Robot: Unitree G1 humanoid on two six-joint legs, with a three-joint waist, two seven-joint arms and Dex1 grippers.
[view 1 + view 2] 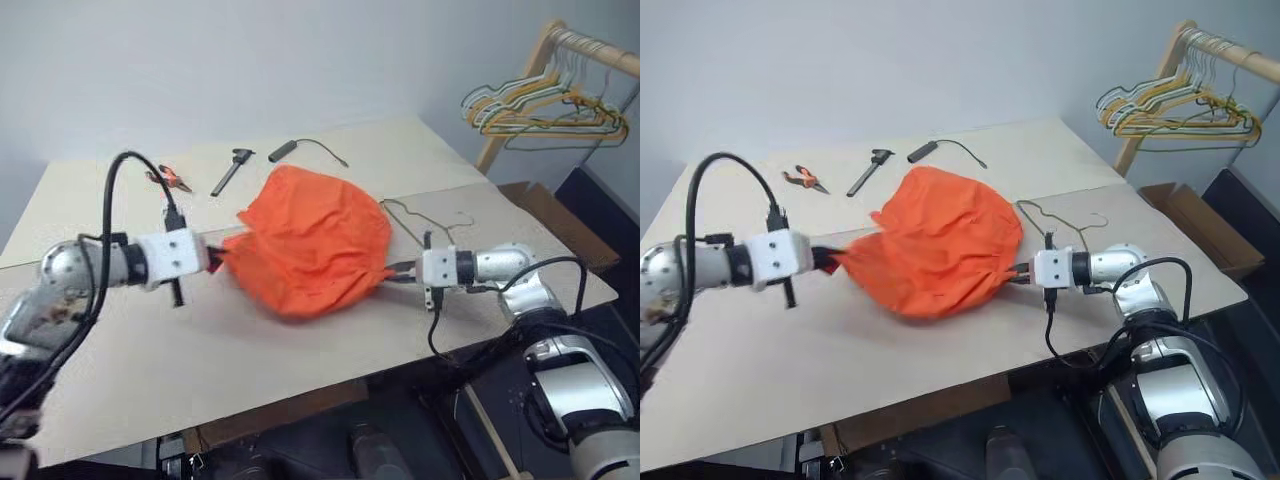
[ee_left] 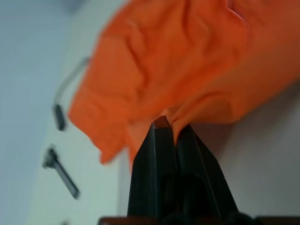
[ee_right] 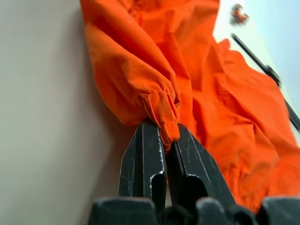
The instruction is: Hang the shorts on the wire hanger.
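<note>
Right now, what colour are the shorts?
Bright orange shorts, plain, clearest in the right eye view.

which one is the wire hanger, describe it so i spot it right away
Start at the big orange shorts in the middle of the table. The wire hanger lies flat just beside them, on the robot's right: one thin olive-green wire, away from the coloured hangers on the wooden rack.

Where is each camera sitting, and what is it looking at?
Left and right eye views: on the head, looking down at the table; both arms show.
Left wrist view: on the left arm, facing along the left end effector, shut on the shorts.
Right wrist view: on the right arm, facing along the right end effector, also pinching them.
All views share the shorts; the wire hanger lies beside them.
</note>
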